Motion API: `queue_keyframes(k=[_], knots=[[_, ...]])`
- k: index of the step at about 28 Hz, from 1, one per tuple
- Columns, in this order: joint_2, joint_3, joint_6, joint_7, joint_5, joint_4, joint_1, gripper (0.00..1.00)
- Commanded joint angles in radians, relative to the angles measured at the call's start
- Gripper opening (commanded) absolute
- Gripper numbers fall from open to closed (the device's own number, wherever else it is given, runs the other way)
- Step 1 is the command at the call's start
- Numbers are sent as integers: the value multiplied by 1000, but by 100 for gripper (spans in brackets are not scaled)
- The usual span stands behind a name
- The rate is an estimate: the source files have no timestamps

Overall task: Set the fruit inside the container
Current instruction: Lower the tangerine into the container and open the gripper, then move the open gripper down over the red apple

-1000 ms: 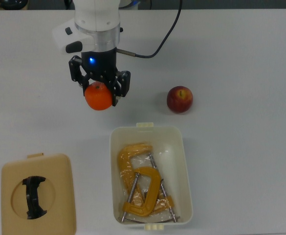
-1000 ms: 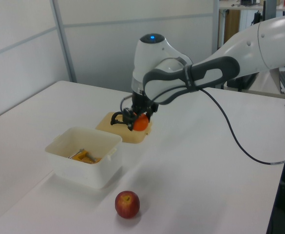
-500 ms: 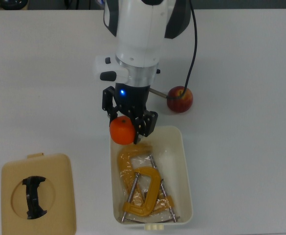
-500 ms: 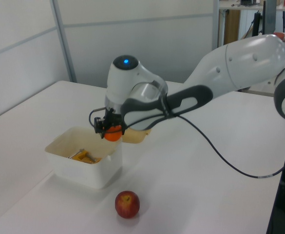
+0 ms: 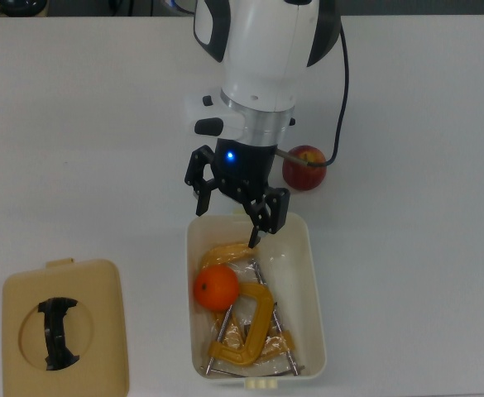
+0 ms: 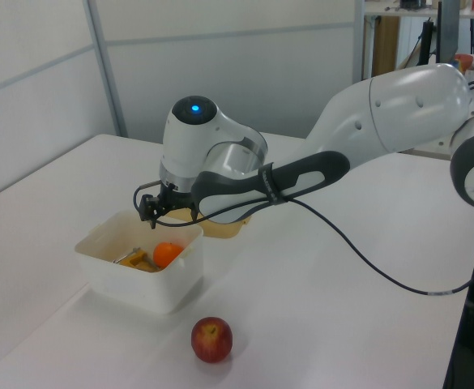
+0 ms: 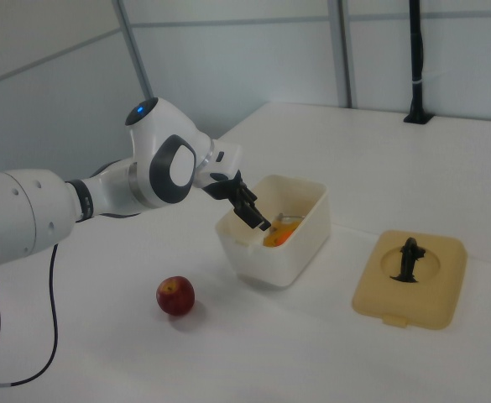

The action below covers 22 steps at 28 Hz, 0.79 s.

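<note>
Since 0.5 s ago the orange [image 5: 217, 287] has dropped from the gripper [image 5: 232, 205] into the container [image 5: 309, 273], where it now lies on the yellow C-clamps [image 5: 254, 322], against the wall on the top view's left. Above the container's near end the gripper hangs with its fingers spread apart and nothing between them. 2 clamps cover part of the container's floor beside the orange. Outside the container, on the white table [image 5: 415, 165], the apple [image 5: 305, 168] sits near its short end. Well apart from the container lies the tan lid [image 5: 64, 331].
</note>
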Motion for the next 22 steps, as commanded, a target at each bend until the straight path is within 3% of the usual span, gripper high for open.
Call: queue_keyframes(k=[1, 4, 6, 8, 15, 22], knots=[[-65, 52, -154, -227, 76, -41, 2, 100], [-82, 70, -275, -394, 165, -42, 2, 100], [-85, 81, -324, -433, 180, -42, 4, 100], [-87, 103, -350, -446, 182, -47, 2, 100], [-121, 173, -330, -447, 161, -174, 4, 100], [-127, 207, -289, -406, 122, -240, 28, 100]])
